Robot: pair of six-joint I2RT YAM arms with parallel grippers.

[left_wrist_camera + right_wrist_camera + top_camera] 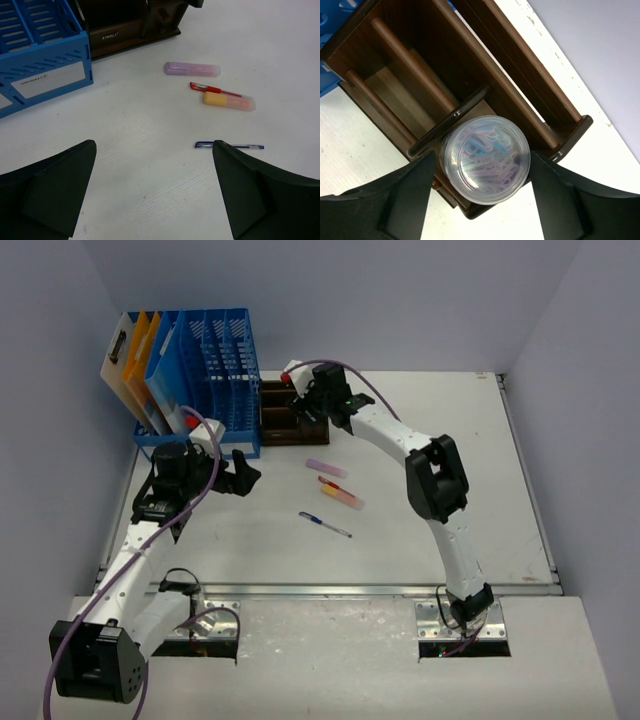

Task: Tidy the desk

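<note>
Desk (380, 560) off-white, lying flat under both arms. Left gripper (154, 145) hanging above it, fingers spread wide, nothing between. Right gripper (482, 165) straddling clear tub of paper clips (486, 159) at brown wooden tray (520, 75) beside blue file rack (215, 360); pinching or loose, cannot tell. Blue pen (235, 146), purple highlighter (192, 68) lying mid-desk.

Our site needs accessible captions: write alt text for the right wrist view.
A clear round tub of coloured paper clips sits between the right hand's dark fingers, over one end of a dark-brown wooden compartment tray on the off-white desk.
</note>
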